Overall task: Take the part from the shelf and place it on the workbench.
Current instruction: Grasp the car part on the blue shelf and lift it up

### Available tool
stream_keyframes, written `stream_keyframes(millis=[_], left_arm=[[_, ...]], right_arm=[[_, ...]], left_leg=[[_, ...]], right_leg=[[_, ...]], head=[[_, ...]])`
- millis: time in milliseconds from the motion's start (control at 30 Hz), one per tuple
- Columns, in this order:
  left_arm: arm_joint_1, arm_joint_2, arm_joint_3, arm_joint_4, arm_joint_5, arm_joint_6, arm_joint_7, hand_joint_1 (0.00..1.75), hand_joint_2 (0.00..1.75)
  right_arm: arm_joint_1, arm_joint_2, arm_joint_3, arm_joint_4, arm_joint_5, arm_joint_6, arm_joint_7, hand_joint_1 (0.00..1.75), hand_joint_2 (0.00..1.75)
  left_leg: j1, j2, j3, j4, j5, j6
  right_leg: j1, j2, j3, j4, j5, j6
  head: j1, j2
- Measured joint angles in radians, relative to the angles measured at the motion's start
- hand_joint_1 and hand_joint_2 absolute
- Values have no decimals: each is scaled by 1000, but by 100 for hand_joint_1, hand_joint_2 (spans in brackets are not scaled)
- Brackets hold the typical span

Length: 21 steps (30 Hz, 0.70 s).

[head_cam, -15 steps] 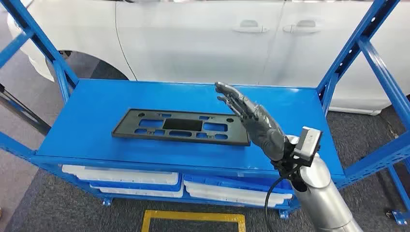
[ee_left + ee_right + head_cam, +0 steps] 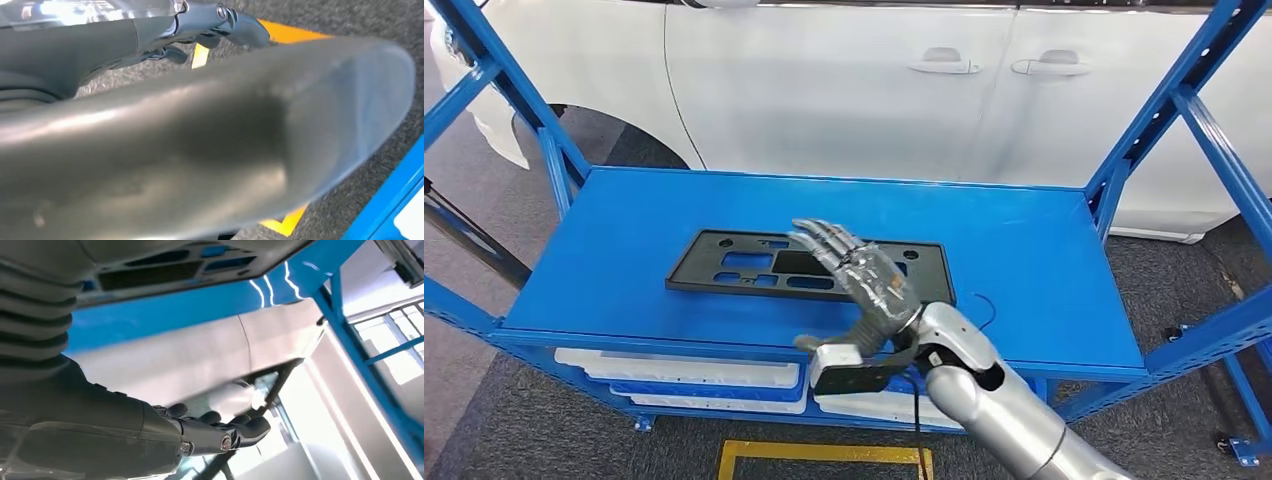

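Note:
A flat black plastic part (image 2: 776, 263) with several cutouts lies on the blue shelf top (image 2: 604, 250). My right hand (image 2: 859, 285) hovers over the part's right half with its fingers spread and nothing in it; its thumb sticks out toward the shelf's front edge. The right wrist view has the part (image 2: 175, 267) above the hand's dark fingertips (image 2: 235, 432), with a gap between them. My left hand (image 2: 150, 150) hangs over the floor, its thick thumb blurred and its dark fingers (image 2: 225, 22) apart from the thumb, holding nothing.
A white car (image 2: 844, 90) stands close behind the shelf. Blue uprights (image 2: 1184, 110) frame both sides of the shelf. White trays (image 2: 684, 375) sit on the lower level. Yellow floor tape (image 2: 824, 455) marks the dark carpet in front.
My right hand has swung left and nearer, from beside the part's right end to over its right half, and the wrist has turned. The part has not moved.

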Motion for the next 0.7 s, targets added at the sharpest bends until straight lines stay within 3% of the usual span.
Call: stream_keyframes(millis=[33, 100, 133, 167, 200, 267, 333, 367, 500, 567, 633, 667, 700], left_arm=[[-2, 0, -2, 0, -2, 0, -1, 0, 0], [-3, 0, -4, 0, -7, 2, -4, 0, 0], [-3, 0, -5, 0, -10, 4, -4, 0, 0], [-2, 0, -6, 0, -12, 6, -5, 0, 0], [-1, -1, -8, 0, -15, 8, -5, 0, 0], [-1, -2, -13, 0, -21, 12, -4, 0, 0], [-2, -4, -19, 1, -28, 16, -1, 0, 0], [-3, -5, -21, 1, -30, 19, 1, 0, 0], [-3, -5, -29, 2, -36, 28, 6, 0, 0], [-2, -5, -30, 3, -40, 30, 7, 0, 0], [-1, -5, -31, 3, -44, 31, 9, 0, 0], [-1, -5, -31, 4, -46, 31, 9, 0, 0], [0, -5, -32, 4, -48, 31, 9, 0, 0]], right_arm=[[-18, 13, 34, 31, 38, -37, 2, 0, 175], [-46, 39, 99, 96, 96, -101, 5, 0, 175], [-56, 51, 130, 127, 119, -127, 8, 0, 175], [-65, 63, 159, 157, 140, -149, 10, 0, 175], [-75, 78, 186, 186, 158, -168, 14, 0, 175], [-101, 117, 240, 246, 187, -200, 26, 0, 175], [-130, 164, 295, 307, 203, -219, 40, 0, 175], [-141, 186, 321, 336, 208, -224, 46, 0, 175], [-168, 255, 391, 428, 223, -230, 63, 0, 175], [-179, 297, 418, 474, 235, -236, 77, 0, 175], [-185, 343, 450, 534, 254, -246, 99, 0, 175], [-185, 364, 465, 563, 262, -250, 111, 0, 175], [-185, 383, 477, 590, 268, -253, 122, 0, 175]], left_leg=[[1, 1, 3, -5, 3, 5], [-3, 1, 4, -5, 3, 11], [-5, 1, 4, -4, 2, 12], [-6, 1, 4, -3, 1, 12], [-7, 0, 4, -1, -1, 12], [-8, -1, 5, 6, -7, 7], [-13, -1, 3, 16, -15, -2], [-14, 0, 2, 18, -17, -8], [-8, 0, -1, 32, -32, -33], [-4, 0, -42, 121, -82, -45], [1, 0, -112, 259, -140, -56], [2, 0, -135, 300, -147, -59], [4, 0, -139, 300, -132, -61]], right_leg=[[0, -1, -20, 44, -26, 1], [0, -2, -87, 184, -91, 1], [0, -2, -116, 242, -109, 1], [0, -2, -133, 272, -110, 0], [0, -2, -130, 258, -91, -2], [2, -3, -73, 130, -19, -12], [7, -4, -19, 13, 23, -20], [10, -5, -9, -11, 26, -24], [10, -4, -2, -26, 28, -40], [6, -5, 3, -31, 29, -46], [6, -5, 4, -31, 28, -50], [6, -5, 4, -31, 27, -50], [6, -4, 6, -31, 26, -49]], head=[[1, 0], [2, 0], [2, 0], [2, 0], [3, 0], [3, 0], [2, 0], [2, 0], [1, 0], [-2, 0], [-3, 0], [-3, 0], [-3, 0]])
